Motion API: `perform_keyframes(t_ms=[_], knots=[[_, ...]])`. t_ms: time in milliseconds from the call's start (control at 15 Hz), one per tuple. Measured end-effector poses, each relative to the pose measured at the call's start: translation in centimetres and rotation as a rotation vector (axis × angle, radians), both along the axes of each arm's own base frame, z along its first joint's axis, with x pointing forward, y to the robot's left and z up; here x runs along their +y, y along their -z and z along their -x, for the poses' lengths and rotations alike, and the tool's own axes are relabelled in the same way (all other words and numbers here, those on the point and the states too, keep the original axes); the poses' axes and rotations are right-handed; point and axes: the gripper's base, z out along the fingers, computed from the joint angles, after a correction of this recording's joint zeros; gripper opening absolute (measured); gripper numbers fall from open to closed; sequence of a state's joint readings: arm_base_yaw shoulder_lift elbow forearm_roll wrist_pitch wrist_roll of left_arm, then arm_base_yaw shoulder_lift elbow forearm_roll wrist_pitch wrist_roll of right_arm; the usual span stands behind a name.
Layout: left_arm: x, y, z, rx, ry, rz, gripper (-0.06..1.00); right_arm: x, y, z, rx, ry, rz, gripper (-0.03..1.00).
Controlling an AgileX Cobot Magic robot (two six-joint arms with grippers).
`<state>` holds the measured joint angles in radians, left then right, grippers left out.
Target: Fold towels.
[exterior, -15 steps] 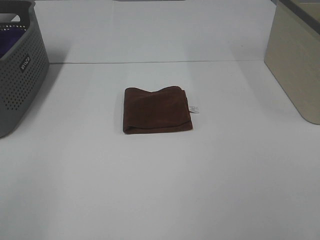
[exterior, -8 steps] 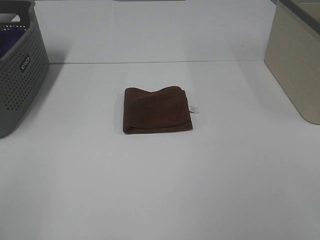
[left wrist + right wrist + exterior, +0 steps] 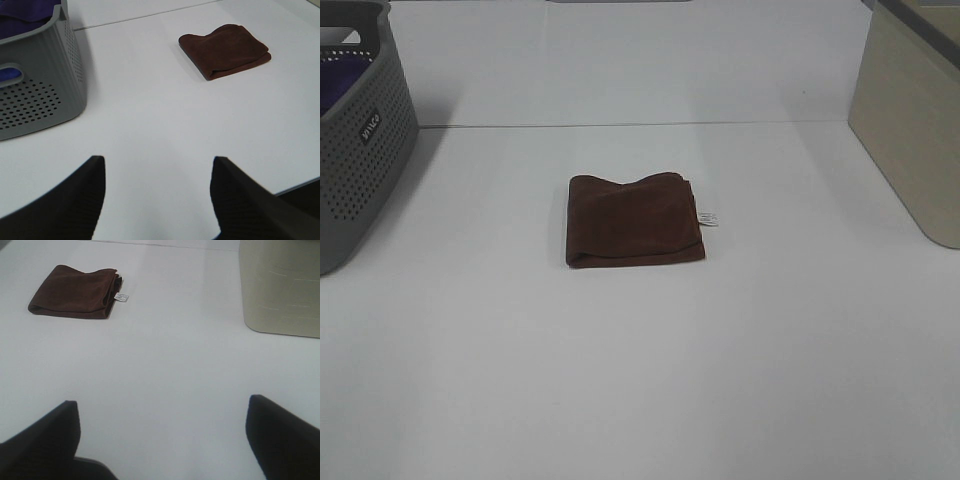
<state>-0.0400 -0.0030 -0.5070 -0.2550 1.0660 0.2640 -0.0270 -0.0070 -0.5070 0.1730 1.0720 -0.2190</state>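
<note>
The dark reddish-brown towel (image 3: 634, 220) lies folded into a small rectangle in the middle of the white table (image 3: 640, 380), with its white tag (image 3: 708, 218) sticking out on the right. It also shows in the left wrist view (image 3: 225, 51) and the right wrist view (image 3: 75, 291). My left gripper (image 3: 157, 200) is open and empty, well back from the towel near the table's front left. My right gripper (image 3: 162, 440) is open and empty, well back at the front right. Neither arm shows in the exterior high view.
A grey perforated basket (image 3: 360, 140) stands at the far left with a purple cloth (image 3: 27, 9) inside. A beige bin (image 3: 910, 120) stands at the far right, also in the right wrist view (image 3: 280, 287).
</note>
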Motion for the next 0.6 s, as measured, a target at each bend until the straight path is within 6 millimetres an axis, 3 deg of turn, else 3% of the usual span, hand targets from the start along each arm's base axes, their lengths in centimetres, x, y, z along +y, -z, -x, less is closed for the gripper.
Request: perform_keyframes(t_ms=[600], knots=[[0.00, 0.00, 0.02, -0.001, 0.000, 0.000, 0.59, 0.00, 0.00, 0.00, 0.000, 0.000, 0.000, 0.85]])
